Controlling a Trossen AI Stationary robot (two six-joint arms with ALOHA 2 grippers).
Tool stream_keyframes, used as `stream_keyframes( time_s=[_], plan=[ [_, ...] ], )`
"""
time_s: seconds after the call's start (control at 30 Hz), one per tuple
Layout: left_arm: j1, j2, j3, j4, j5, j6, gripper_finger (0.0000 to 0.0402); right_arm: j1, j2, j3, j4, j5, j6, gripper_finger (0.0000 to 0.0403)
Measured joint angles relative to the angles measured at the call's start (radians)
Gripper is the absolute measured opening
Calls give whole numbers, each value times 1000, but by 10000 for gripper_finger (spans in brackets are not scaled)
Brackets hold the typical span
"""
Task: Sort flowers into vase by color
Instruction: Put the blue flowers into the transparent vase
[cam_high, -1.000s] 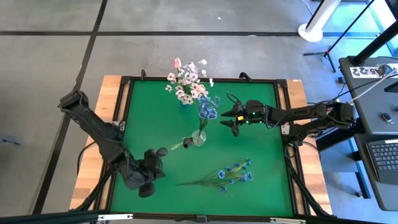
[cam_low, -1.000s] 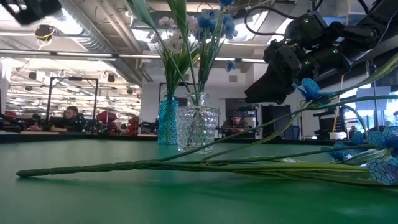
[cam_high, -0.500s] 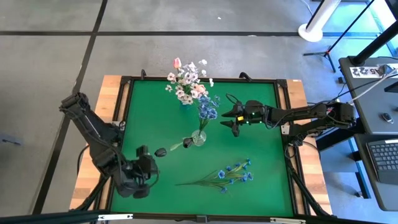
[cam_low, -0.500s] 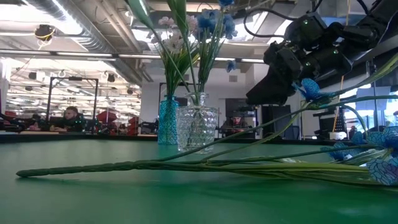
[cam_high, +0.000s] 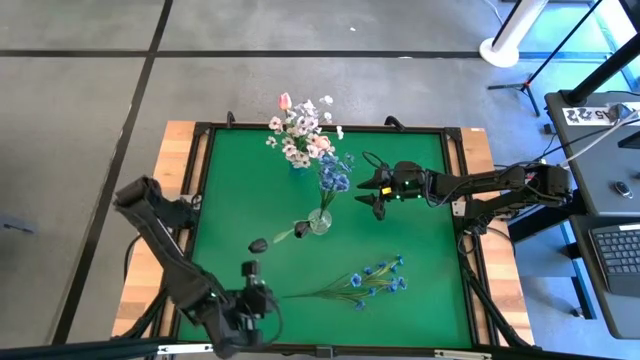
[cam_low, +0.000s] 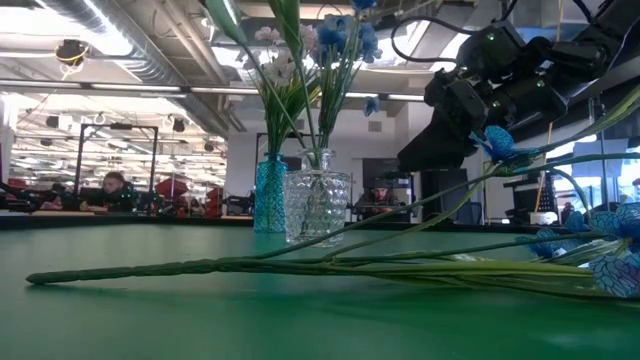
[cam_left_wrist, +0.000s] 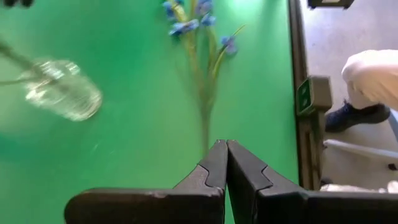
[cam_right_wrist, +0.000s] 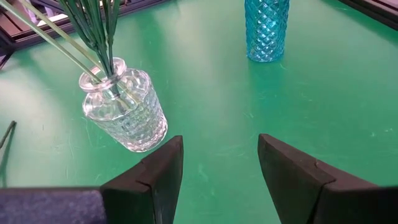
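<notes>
High view shows the green worktop with two vases near its middle and far edge: a clear glass vase holding blue blossom sprays, and beyond it a blue vase carrying white and pink flowers. One more blue spray lies flat on the worktop toward the near edge, its stem pointing toward the left arm's side. Two dark tulip heads on stems stand in the clear vase, leaning out to its left. The left claw hangs over the near left part of the worktop, near the stem end of the lying spray; in the left wrist view its fingers are pressed together with nothing between them, and the stem runs away from them toward the blue blossoms. The right claw hovers just to the right of the clear vase, apart from it; in the right wrist view its fingers stand wide and empty, the clear vase ahead to one side and the blue vase farther off. Low view has the lying spray stretched across the foreground, with both vases upright behind it.
</notes>
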Motion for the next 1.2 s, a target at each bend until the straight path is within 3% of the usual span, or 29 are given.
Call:
stream_keyframes(
  time_s=[0.27, 0.57, 0.8, 0.97, 1.2],
  plan=[
    [64, 174, 0, 325, 50, 138, 21, 0, 0, 0, 2, 0, 0, 205],
    [179, 275, 0, 389, 140, 136, 151, 0, 0, 0, 1, 0, 19, 205],
    [262, 353, 0, 388, 311, 132, 228, 0, 0, 0, -1, -20, 19, 205],
    [306, 402, 0, 386, 340, 108, 238, 0, 0, 0, -8, -26, 19, 205],
    [340, 421, 0, 353, 348, 85, 210, 0, 0, 0, -16, -26, 19, 205]
  ],
)
